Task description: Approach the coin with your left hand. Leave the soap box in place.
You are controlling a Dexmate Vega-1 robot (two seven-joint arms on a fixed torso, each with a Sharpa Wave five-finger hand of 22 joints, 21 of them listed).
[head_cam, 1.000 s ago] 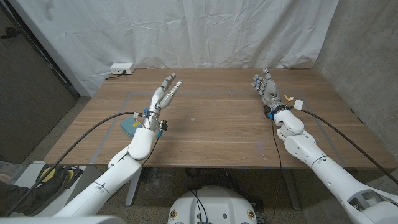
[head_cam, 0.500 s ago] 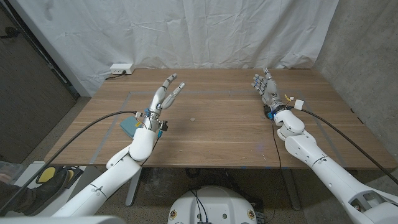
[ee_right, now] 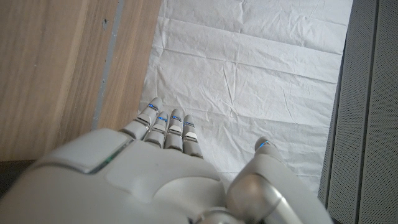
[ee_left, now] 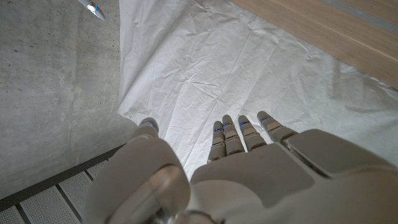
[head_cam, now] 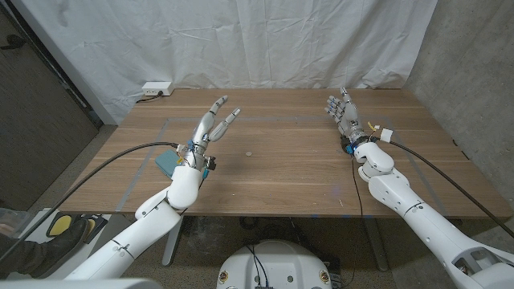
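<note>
In the head view, the left hand (head_cam: 210, 127) is hanging raised above the desk (head_cam: 289, 172), its fingers spread apart and pointing away from the robot, holding nothing. The coin (head_cam: 249, 153) is lying on the bare wood toward the robot's right of that hand and a little nearer the robot, near but clearly apart. The soap box (head_cam: 166, 160) is sitting beside the left wrist, on the side away from the coin. The right hand (head_cam: 343, 113) is standing empty with fingers loosely apart, well apart from the coin, so the left is the nearer one.

In the left wrist view, the left hand (ee_left: 249, 168) is showing its palm side, fingers extended toward the white backdrop.

In the right wrist view, the right hand (ee_right: 161, 168) is likewise showing extended fingers, gripping nothing.
</note>
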